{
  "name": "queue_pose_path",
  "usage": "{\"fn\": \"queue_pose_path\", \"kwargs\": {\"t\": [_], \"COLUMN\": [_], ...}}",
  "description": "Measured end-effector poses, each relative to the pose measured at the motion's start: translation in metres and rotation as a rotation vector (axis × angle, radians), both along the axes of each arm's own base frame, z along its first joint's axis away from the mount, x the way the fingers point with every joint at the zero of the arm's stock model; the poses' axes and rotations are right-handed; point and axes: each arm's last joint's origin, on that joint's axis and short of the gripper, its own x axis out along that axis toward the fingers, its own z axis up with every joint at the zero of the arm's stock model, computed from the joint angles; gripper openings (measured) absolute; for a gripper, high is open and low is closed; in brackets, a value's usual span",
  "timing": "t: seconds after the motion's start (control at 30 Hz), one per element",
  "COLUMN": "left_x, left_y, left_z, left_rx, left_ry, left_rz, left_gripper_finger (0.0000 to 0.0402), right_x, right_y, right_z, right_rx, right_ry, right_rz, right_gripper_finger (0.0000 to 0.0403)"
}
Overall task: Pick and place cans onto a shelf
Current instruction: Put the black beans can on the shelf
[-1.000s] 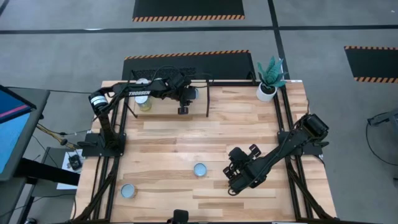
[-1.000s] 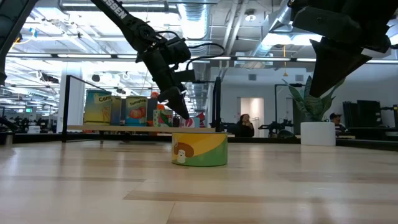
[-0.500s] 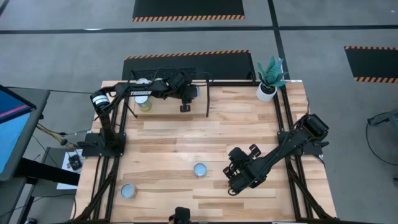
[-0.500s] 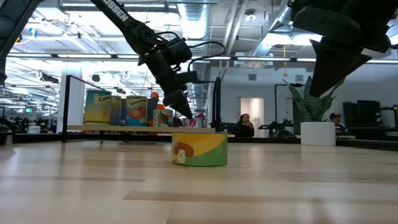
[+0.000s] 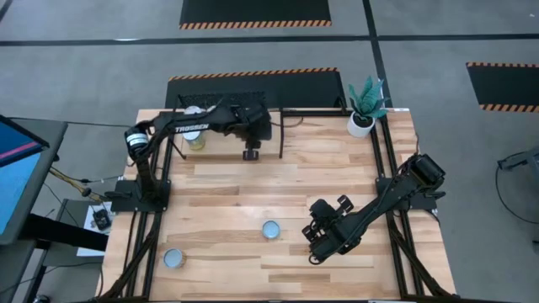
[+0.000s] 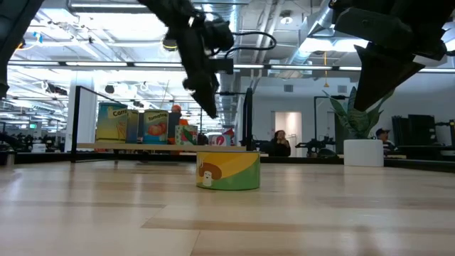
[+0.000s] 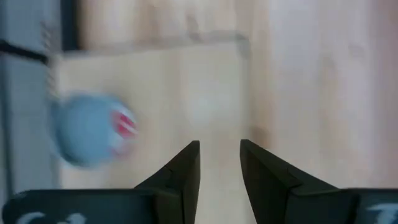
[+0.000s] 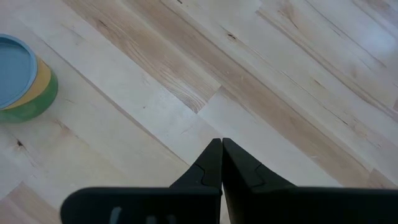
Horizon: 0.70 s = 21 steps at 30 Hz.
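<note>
The shelf [image 5: 221,145] stands at the table's far left. Several cans stand in a row on it [image 6: 156,126], the rightmost red-labelled [image 6: 226,136]. My left gripper [image 6: 212,110] hangs open above the shelf's right end, pointing steeply down. Its wrist view shows a blue-topped can [image 7: 90,127] beside the open fingers [image 7: 219,144], with nothing between them. Two more cans stand on the tabletop, a green-and-yellow one near the middle [image 5: 270,229] and one at the near left [image 5: 173,257]. My right gripper [image 5: 314,251] is shut and holds nothing. It hovers just right of the middle can [image 8: 22,78].
A white plant pot [image 5: 360,124] stands at the far right corner. Thin black rails [image 5: 281,135] frame the shelf. Bare planks lie between the shelf and the two tabletop cans. People and workstations show in the room beyond the table.
My left gripper has risen from just above the shelf's right end to well above it and shifted slightly toward the table's near edge. It is still open. The cans on the shelf have stayed in place.
</note>
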Motion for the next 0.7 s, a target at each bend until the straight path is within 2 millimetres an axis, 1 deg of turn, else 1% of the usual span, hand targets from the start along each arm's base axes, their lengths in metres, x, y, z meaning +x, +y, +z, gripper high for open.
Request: {"fn": "queue_pose_path", "kwargs": {"t": [0.1, 0.27, 0.43, 0.5, 0.53, 0.63, 0.7], "left_x": [-0.005, -0.024, -0.041, -0.042, -0.046, -0.061, -0.075], "left_y": [-0.023, -0.063, -0.112, -0.133, -0.144, -0.178, -0.200], "left_z": [0.008, 0.007, 0.004, 0.000, -0.002, -0.002, -0.006], "left_rx": [-0.082, -0.205, -0.218, -0.209, -0.219, -0.250, -0.224], "left_ry": [0.131, 0.411, 0.672, 0.663, 0.677, 0.717, 0.718], "left_rz": [0.029, 0.136, 0.180, 0.166, 0.140, 0.068, 0.055], "left_gripper_finger": [0.0103, 0.0103, 0.0103, 0.0103, 0.0103, 0.0103, 0.0103], "right_x": [0.000, 0.000, 0.000, 0.000, 0.001, 0.002, 0.002], "right_y": [0.000, 0.000, 0.000, 0.000, 0.000, 0.001, 0.001], "right_z": [0.000, 0.000, 0.000, 0.000, 0.000, 0.000, 0.000], "right_rx": [0.000, 0.000, 0.002, 0.003, 0.005, 0.011, 0.014], "right_ry": [0.000, -0.001, -0.003, -0.005, -0.008, -0.017, -0.021], "right_rz": [0.000, 0.000, 0.000, 0.000, 0.000, 0.000, 0.000], "right_gripper_finger": [0.0024, 0.0024, 0.0024, 0.0024, 0.0024, 0.0024, 0.0024]}}
